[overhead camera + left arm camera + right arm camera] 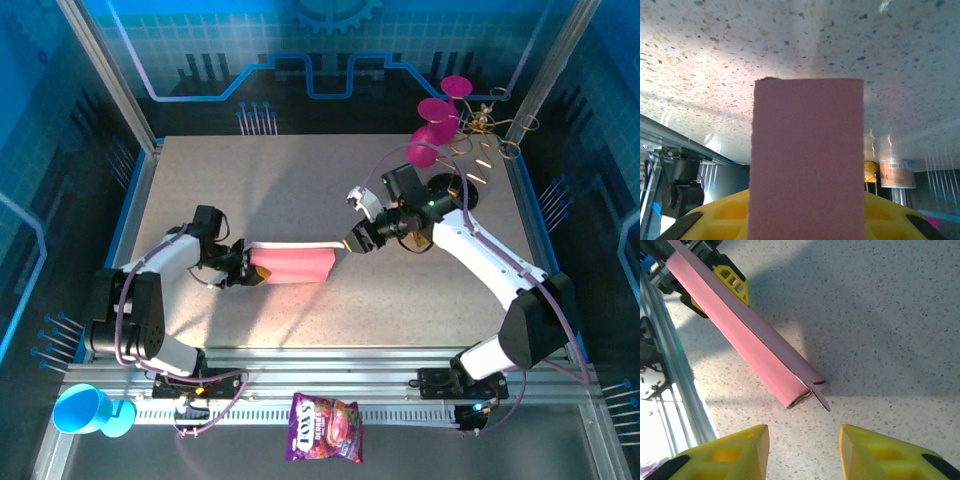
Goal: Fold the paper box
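The left claw (246, 268) is pinching the left end of the paper box (292, 264), its jaws narrowed onto the thin pink cardboard. In the left wrist view the box runs straight out from the claw as a flat pink strip, with a yellow finger (722, 217) showing beneath it and the speckled counter (890, 60) beyond.

The box is folded into a long, flat pink shape and sits near the middle of the counter, between the two arms, with a whitish edge along its far side in the top view. Whether its free end rests on the counter or is lifted off it, I cannot tell.

The right claw (352, 240) is just beside the right end of the box. Its jaws are spread, holding nothing and apart from the cardboard. In the right wrist view its two yellow fingers (735, 452) stand to either side of the box's end, where a small flap (821, 397) sticks out.

Magenta cups (438, 122) stand at the far right corner. A purple snack bag (325, 428) and a blue cup (85, 410) lie in front of the arm bases.
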### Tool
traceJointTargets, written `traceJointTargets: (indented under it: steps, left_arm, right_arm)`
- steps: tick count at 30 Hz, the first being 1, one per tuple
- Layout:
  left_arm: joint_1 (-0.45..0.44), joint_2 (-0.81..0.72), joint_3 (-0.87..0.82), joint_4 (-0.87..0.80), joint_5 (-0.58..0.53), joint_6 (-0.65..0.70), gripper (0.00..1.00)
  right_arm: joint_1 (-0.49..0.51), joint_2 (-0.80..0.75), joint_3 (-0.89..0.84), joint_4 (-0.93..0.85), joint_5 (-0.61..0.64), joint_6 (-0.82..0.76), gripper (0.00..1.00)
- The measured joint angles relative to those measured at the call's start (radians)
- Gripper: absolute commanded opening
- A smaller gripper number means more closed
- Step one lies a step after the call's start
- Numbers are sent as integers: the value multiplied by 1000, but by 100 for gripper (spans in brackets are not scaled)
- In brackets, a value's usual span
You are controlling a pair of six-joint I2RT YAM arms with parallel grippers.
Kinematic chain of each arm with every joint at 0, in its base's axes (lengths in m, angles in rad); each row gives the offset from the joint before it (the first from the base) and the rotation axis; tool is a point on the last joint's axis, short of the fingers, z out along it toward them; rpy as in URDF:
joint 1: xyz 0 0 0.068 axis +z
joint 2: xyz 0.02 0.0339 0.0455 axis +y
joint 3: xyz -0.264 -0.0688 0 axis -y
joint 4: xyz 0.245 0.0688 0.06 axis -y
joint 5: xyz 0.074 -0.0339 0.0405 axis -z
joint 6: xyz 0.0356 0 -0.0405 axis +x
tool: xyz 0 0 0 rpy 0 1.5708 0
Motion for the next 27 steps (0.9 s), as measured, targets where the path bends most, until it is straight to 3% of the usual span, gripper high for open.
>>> traceJointTargets:
  steps: [7, 15, 27]
  left_arm:
    - [27, 157, 69, -10, 87, 8, 0]
    - [30, 176, 92, -35, 91, 24, 0]
    - [35, 176, 93, -39, 90, 37, 0]
  right_arm:
    - [19, 134, 61, -25, 28, -60, 42]
    - [28, 223, 161, -58, 46, -63, 41]
    - [28, 288, 230, -123, 37, -60, 20]
